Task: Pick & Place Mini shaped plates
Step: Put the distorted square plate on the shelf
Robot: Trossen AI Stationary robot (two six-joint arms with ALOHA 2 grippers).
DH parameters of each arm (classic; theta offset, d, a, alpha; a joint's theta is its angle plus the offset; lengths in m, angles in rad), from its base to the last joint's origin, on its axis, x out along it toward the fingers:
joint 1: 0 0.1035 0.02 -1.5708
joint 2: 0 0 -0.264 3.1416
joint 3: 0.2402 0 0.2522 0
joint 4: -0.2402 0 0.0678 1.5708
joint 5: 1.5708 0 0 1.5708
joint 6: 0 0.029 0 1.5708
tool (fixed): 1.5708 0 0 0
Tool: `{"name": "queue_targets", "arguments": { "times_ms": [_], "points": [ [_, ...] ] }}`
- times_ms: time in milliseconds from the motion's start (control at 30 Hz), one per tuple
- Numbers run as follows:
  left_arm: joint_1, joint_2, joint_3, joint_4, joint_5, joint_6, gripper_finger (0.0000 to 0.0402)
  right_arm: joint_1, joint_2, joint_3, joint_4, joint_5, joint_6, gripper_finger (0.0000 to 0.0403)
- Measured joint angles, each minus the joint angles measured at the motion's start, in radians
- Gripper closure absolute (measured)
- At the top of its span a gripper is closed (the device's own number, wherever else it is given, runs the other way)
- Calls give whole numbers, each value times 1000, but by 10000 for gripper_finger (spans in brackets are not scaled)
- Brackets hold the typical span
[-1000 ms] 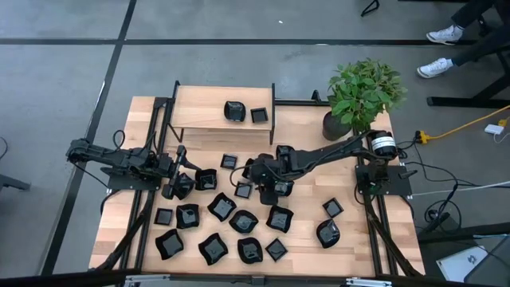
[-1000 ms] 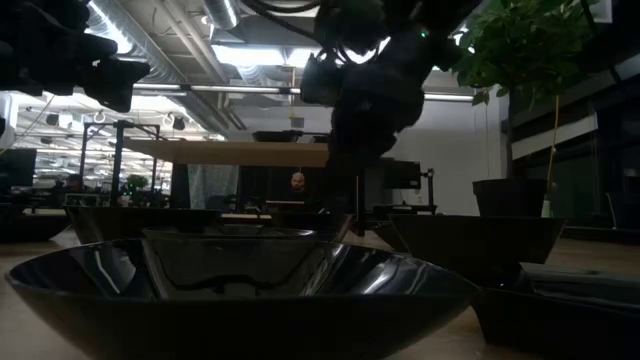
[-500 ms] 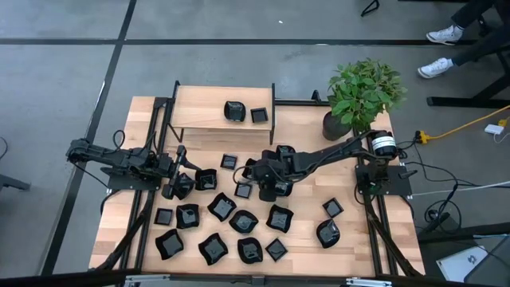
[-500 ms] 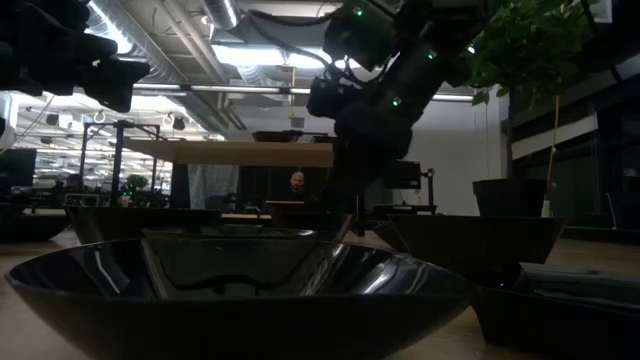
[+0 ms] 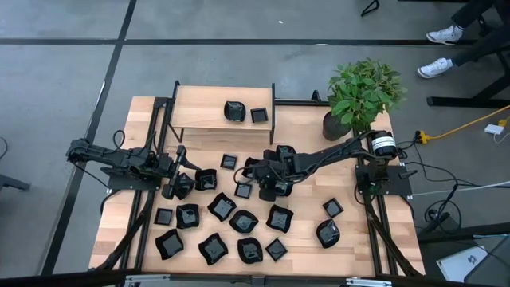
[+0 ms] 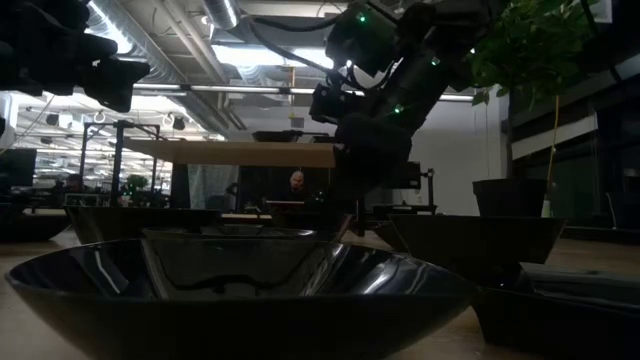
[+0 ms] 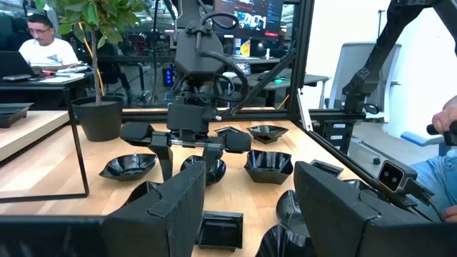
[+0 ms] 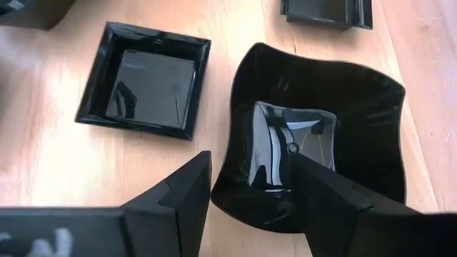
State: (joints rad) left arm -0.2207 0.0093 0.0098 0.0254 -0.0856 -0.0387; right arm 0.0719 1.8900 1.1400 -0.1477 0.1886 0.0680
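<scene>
The wooden table [image 5: 351,239] fills the middle of the high view, with a raised wooden shelf [image 5: 209,108] at its far edge and a potted plant [image 5: 362,94] at the far right corner. The right arm reaches from its base on the right side toward the table's centre, and the left arm is held raised at the left side, waiting. The mini shaped plates [image 5: 243,222] (glossy black, square, round and wavy-edged) are scattered mostly over the near half of the table, with two more up on the shelf. The right gripper [image 5: 269,188] hangs over the cluster at mid-table; its wrist view shows the two dark fingers spread apart, one finger inside the rim of a wavy-edged plate [image 8: 357,107] and the other outside it, while whether they touch the rim cannot be told. Beside that dish lies a square plate [image 8: 146,78], close but apart from it. The left gripper [image 5: 177,185] sits over the left part of the table near a plate, its fingers standing apart with nothing seen between them. In the low view a large plate [image 6: 240,290] fills the foreground.
</scene>
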Motion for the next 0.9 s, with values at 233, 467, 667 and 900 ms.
{"name": "queue_targets", "arguments": {
  "times_ms": [233, 467, 667, 900],
  "points": [
    [0, 0, 0, 0, 0, 0, 194, 0, 31, 0, -2, 2, 3, 218],
    [0, 0, 0, 0, 0, 0, 194, 0, 48, 0, 20, 2, 3, 248],
    [0, 0, 0, 0, -1, 0, 194, 0, 45, 19, 16, 2, 0, 333],
    [0, 0, 0, 0, -1, 0, 194, 0, 44, 45, -17, -4, 0, 393]
  ]
}}
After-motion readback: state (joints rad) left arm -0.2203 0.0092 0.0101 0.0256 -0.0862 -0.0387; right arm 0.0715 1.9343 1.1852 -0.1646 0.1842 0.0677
